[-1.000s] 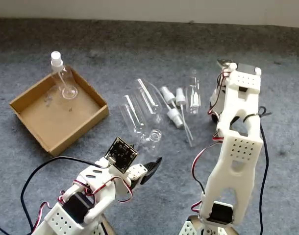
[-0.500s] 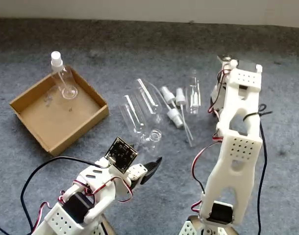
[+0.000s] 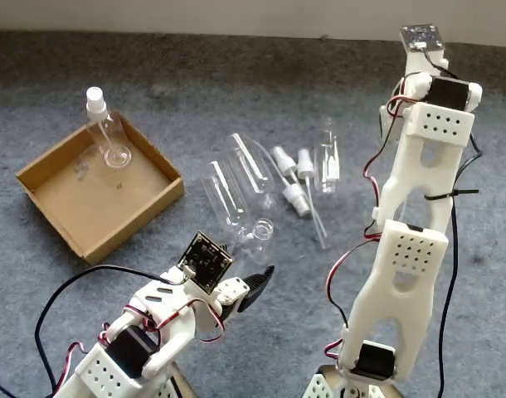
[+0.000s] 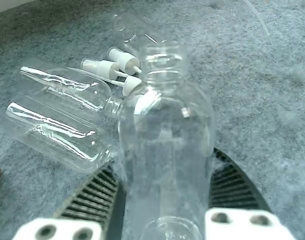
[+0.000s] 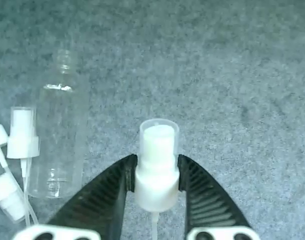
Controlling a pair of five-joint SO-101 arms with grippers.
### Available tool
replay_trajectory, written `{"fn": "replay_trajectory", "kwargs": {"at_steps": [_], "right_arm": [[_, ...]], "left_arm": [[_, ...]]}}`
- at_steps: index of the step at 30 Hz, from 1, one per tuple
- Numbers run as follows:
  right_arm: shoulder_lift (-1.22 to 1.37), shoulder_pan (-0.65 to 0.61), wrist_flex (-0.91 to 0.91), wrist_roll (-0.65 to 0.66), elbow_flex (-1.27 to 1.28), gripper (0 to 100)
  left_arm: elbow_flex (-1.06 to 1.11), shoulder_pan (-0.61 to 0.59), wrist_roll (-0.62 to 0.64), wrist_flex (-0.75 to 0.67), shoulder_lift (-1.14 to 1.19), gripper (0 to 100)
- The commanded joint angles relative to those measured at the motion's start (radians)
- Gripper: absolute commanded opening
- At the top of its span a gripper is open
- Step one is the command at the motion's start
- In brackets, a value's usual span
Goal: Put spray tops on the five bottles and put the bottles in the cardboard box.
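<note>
In the cardboard box point(image 3: 79, 207), one capped bottle point(image 3: 105, 133) stands at the far corner. Beside the box, three uncapped bottles point(image 3: 228, 192) and three loose spray tops point(image 3: 296, 199) lie on the grey carpeted surface point(image 3: 195, 91). The left gripper point(image 4: 162, 192) has its jaws clamped on an open-necked bottle point(image 4: 165, 130). The right gripper point(image 5: 156, 167) has its jaws closed on a white spray top point(image 5: 158, 145). Compared with the earlier frame, the right arm point(image 3: 411, 257) has lifted from low beside the bottles to a raised, extended pose. The left arm point(image 3: 166, 319) is unchanged.
</note>
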Motion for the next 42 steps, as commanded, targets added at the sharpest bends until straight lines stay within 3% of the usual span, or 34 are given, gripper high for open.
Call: {"fn": "replay_trajectory", "kwargs": {"at_steps": [1,6,12,17,23,31,36,42], "right_arm": [[-0.171,0.008,0.018,-0.046,-0.065,8.0],[-0.349,-0.021,0.018,-0.057,-0.054,8.0],[-0.65,-0.102,0.018,-0.057,0.252,8.0],[-0.885,-0.211,0.008,-0.058,0.519,8.0],[-1.035,-0.257,0.007,-0.058,0.638,8.0],[-1.13,-0.254,0.016,-0.057,0.65,8.0],[-1.323,-0.255,0.016,-0.057,0.687,8.0],[-1.61,-0.257,0.007,-0.057,0.972,8.0]], "left_arm": [[0.022,-0.079,-0.008,-0.091,-0.005,3],[0.022,-0.194,-0.008,-0.173,-0.005,3],[0.022,-0.199,-0.008,-0.189,-0.008,3],[0.022,-0.193,-0.008,-0.284,-0.008,3],[0.022,-0.188,-0.008,-0.4,-0.008,3],[0.022,-0.042,-0.008,-0.512,-0.007,3],[0.022,0.007,-0.008,-0.575,-0.007,3],[0.022,0.068,-0.147,-0.651,-0.007,3]]}}
